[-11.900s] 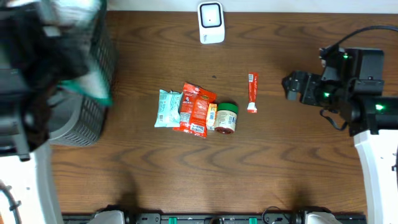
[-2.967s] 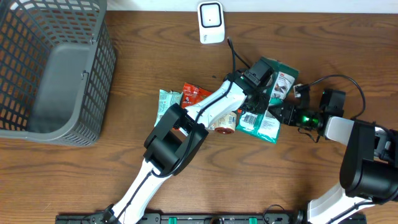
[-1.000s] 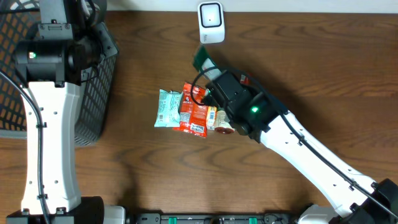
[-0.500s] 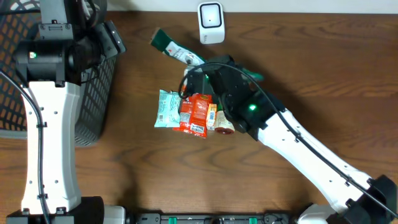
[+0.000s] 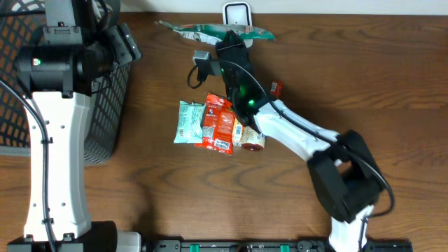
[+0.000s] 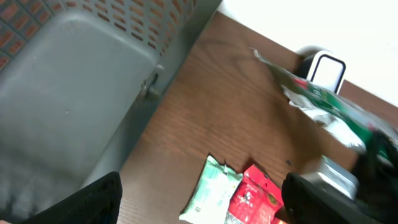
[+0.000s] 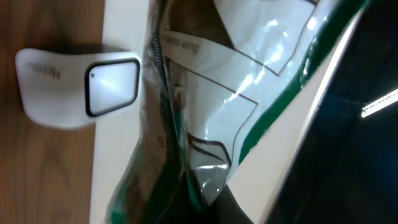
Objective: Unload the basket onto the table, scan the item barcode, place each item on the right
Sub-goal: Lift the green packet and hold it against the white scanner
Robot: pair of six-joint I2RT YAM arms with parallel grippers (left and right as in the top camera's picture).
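At the scanner (image 5: 236,11), green pouch (image 5: 210,30) (in the right gripper (image 5: 226,40))

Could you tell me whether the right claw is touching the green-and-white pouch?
Touching. The right wrist view shows the pouch pinched and creased in the shut right claw.

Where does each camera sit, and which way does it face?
Overhead: above the table, looking straight down; left arm, right arm show.
Left wrist: by the basket, facing the scanner; open fingers at bottom corners.
Right wrist: close on the green bag by the scanner; both fingers pinch it.
Shared: all see scanner and bag.
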